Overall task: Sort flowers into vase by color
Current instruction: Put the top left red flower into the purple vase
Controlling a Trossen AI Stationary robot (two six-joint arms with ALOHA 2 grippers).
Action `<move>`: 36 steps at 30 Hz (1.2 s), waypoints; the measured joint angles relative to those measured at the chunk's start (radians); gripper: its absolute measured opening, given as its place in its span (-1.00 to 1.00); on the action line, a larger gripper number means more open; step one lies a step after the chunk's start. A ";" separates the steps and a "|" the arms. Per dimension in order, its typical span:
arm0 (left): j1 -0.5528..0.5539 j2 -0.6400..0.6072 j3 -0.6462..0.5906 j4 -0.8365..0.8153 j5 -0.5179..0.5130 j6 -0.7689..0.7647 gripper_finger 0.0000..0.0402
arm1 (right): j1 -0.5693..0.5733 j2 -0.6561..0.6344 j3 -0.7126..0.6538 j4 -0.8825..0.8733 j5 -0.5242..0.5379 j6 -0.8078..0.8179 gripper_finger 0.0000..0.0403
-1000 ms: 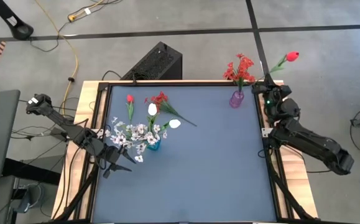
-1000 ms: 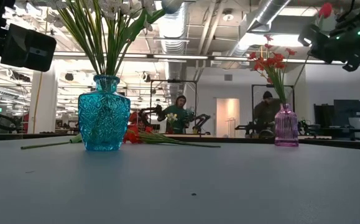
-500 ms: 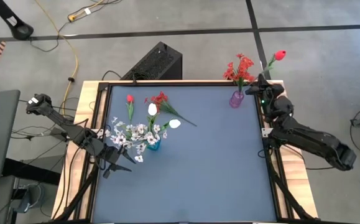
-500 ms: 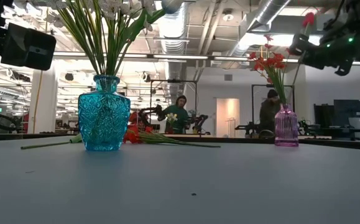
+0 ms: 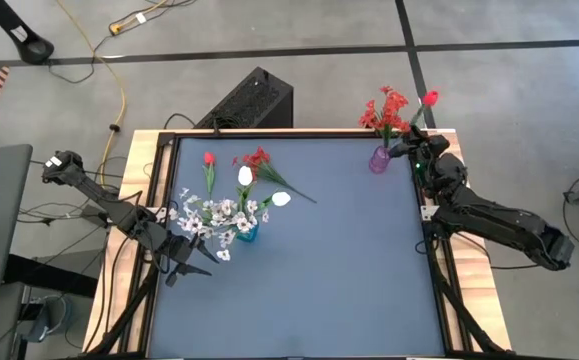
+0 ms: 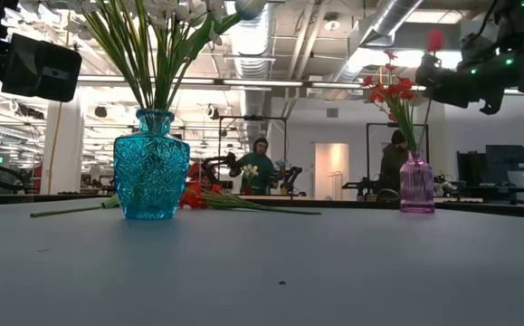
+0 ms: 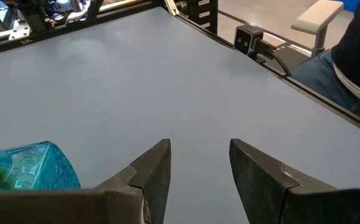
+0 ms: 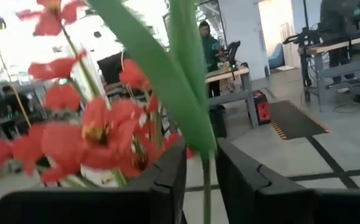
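Robotics lab: open hall with exposed ceiling ducts [image 6: 397, 14], rows of workbenches [image 6: 271, 195] carrying other robot arms [image 6: 284, 174], and people [image 6: 262, 163] working.

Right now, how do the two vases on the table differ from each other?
The teal vase is wide and heavily patterned; the purple vase is slimmer and smaller. The teal vase holds white blossoms, the purple one red flowers. The teal vase stands toward the table's left, the purple one at its far right edge. Both stand upright.
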 joint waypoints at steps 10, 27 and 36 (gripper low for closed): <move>0.000 0.000 0.000 -0.001 0.000 -0.007 -0.24 | 0.053 0.000 0.139 -0.362 0.004 -0.018 -0.20; 0.000 0.000 0.000 -0.001 -0.001 -0.089 -0.24 | 0.180 0.015 0.541 -1.358 -0.280 0.258 0.07; 0.000 0.000 0.000 -0.207 0.116 -0.548 -0.24 | 0.346 0.051 0.541 -1.316 -0.550 0.338 0.08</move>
